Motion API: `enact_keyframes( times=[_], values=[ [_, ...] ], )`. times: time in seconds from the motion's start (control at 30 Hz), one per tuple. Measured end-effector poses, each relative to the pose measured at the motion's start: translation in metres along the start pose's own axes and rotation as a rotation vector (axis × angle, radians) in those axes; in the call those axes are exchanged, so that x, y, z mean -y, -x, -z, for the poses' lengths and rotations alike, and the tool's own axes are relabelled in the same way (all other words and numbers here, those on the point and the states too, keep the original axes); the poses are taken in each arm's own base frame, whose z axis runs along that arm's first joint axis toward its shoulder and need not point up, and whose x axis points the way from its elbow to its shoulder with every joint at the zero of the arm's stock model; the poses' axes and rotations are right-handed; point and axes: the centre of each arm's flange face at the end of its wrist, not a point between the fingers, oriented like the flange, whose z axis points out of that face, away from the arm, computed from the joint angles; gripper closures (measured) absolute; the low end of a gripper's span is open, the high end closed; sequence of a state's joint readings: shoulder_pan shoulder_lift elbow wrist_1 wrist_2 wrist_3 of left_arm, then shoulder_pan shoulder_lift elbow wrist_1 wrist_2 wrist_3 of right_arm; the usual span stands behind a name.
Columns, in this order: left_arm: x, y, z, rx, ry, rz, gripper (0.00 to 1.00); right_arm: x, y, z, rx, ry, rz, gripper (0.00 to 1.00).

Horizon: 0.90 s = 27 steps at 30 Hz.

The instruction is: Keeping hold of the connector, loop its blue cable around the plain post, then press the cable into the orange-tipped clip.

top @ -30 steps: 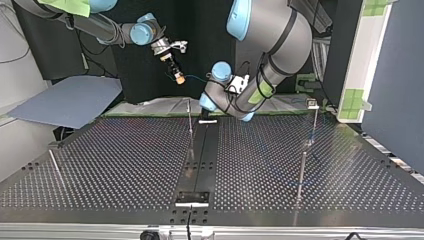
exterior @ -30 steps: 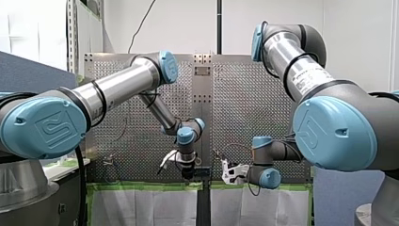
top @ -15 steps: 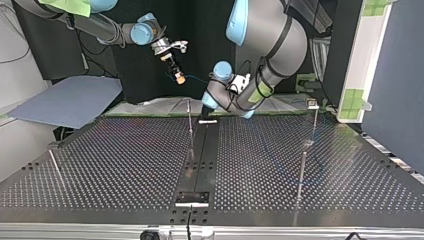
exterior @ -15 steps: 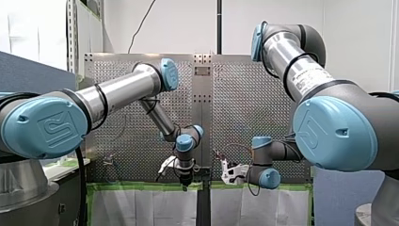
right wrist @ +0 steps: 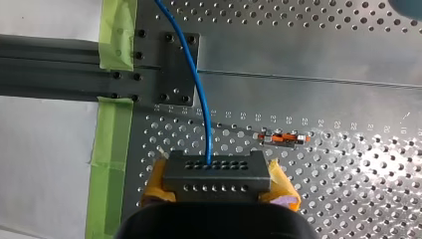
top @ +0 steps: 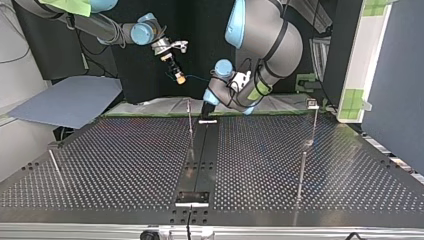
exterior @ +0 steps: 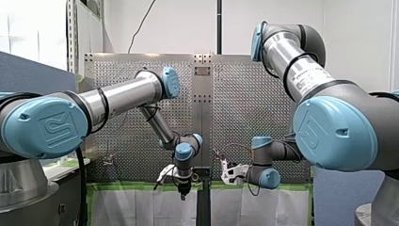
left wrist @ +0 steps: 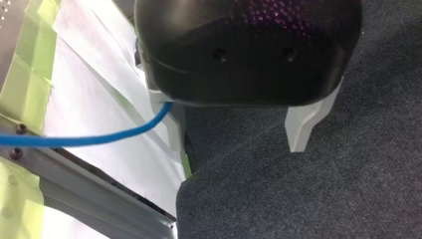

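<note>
At the lower middle of the front view, my left gripper (exterior: 181,193) is pointed down in front of the white sheets (exterior: 141,207). In the left wrist view its pale fingers (left wrist: 300,129) are spread apart, and the blue cable (left wrist: 89,140) is seen running up to one finger. In the upper left of the top view, my right gripper (top: 176,75) is held in the air. In the right wrist view its yellow pads (right wrist: 284,191) are closed on the dark connector (right wrist: 216,172), and the cable is led away over the holes of the table (right wrist: 323,59). The orange-tipped clip (right wrist: 284,138) is fixed to the table just ahead of the connector, apart from the cable.
</note>
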<state>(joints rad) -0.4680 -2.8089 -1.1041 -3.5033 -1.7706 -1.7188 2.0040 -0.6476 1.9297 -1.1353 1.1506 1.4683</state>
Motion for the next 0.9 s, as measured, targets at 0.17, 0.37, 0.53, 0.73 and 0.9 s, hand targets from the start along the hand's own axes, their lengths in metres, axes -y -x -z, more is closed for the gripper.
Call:
enact_keyframes(
  times=[0.17, 0.37, 0.53, 0.73, 0.9],
  values=[
    [0.000, -0.006, -0.008, -0.002, 0.002, 0.000, 0.00, 0.001, 0.000, 0.000, 0.000, -0.001, 0.000, 1.00],
    [-0.001, -0.006, -0.011, 0.013, 0.014, 0.001, 0.00, 0.002, 0.000, 0.000, 0.001, -0.003, -0.001, 1.00],
    [-0.001, -0.007, -0.011, 0.015, 0.018, 0.000, 0.00, 0.002, 0.000, 0.000, 0.000, -0.003, -0.001, 1.00],
    [-0.003, -0.016, -0.016, 0.024, 0.023, 0.014, 0.00, 0.002, 0.000, 0.000, 0.000, -0.004, -0.001, 1.00],
    [-0.003, -0.015, -0.021, 0.060, 0.020, 0.024, 0.00, 0.003, 0.000, -0.001, 0.000, -0.006, -0.001, 1.00]
  ],
)
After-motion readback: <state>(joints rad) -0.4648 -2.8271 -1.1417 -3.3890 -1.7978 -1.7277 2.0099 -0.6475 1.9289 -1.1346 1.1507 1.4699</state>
